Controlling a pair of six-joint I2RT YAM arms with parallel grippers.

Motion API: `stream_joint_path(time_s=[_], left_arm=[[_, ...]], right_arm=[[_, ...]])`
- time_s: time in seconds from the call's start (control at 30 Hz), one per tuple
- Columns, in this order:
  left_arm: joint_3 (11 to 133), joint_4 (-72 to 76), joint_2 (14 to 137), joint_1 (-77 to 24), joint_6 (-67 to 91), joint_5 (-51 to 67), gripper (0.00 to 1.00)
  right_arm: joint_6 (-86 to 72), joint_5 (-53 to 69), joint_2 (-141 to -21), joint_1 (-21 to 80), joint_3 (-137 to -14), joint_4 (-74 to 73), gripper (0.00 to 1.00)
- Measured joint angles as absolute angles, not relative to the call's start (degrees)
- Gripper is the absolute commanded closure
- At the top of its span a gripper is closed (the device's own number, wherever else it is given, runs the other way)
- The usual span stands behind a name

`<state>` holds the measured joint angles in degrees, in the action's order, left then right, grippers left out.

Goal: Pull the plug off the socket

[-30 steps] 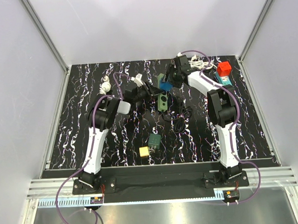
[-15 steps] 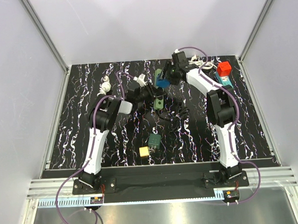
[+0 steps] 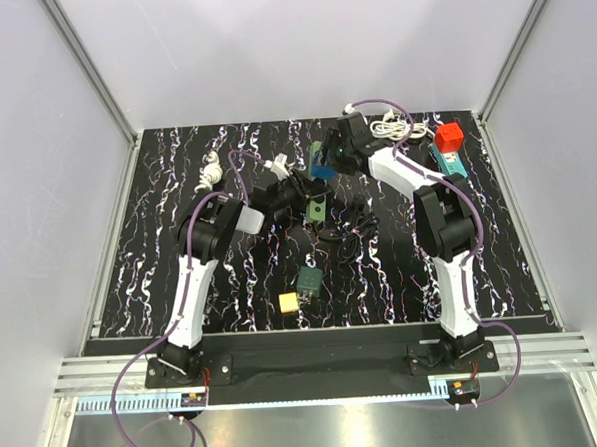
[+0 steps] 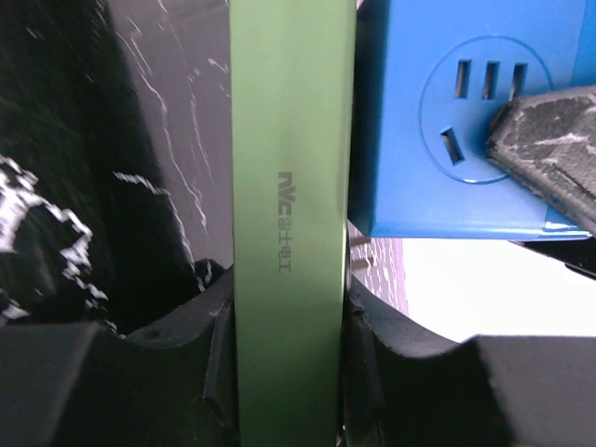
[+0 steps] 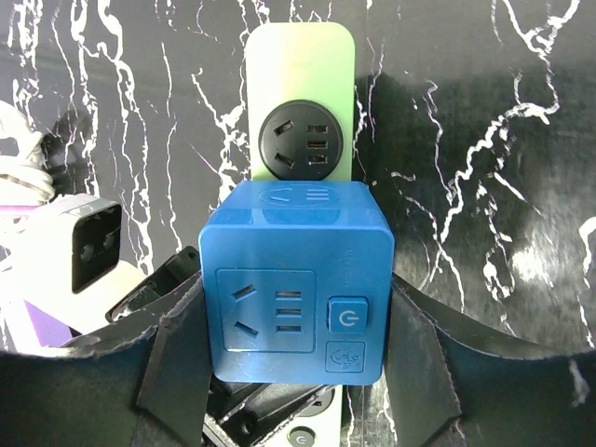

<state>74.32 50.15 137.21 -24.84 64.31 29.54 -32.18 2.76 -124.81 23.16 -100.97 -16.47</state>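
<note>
Your two arms meet over the far middle of the black marbled table (image 3: 181, 270). Your left gripper (image 4: 291, 372) is clamped on the green power strip (image 4: 291, 186), with a finger pressed against each long side. Your right gripper (image 5: 296, 345) grasps the blue cube plug (image 5: 296, 289) by its two side faces. In the left wrist view the cube sits right against the strip's face. A thin metal pin may show in a narrow gap at its lower corner, but you cannot tell whether the pins are seated. In the right wrist view a black round outlet (image 5: 298, 140) on the strip shows just beyond the cube. A red cube (image 3: 448, 136) sits near the far right corner, well apart.
</note>
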Motion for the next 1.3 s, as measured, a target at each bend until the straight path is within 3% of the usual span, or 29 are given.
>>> stream_joint_path(time_s=[0.3, 0.73, 1.3], left_arm=[[70.52, 53.17, 135.72, -25.82, 63.99, 29.56, 1.0], [69.93, 53.41, 135.28, -25.91, 63.66, 28.71, 1.0], [68.86, 55.37, 135.15, -25.87, 64.62, 28.27, 1.0]], right_arm=[[-35.16, -0.91, -118.04, 23.9, -88.92, -8.03, 1.0], [-41.85, 12.47, -118.06, 18.65, -86.15, -4.23, 1.0], [-31.18, -6.63, -117.47, 26.48, -91.83, -13.04, 1.0]])
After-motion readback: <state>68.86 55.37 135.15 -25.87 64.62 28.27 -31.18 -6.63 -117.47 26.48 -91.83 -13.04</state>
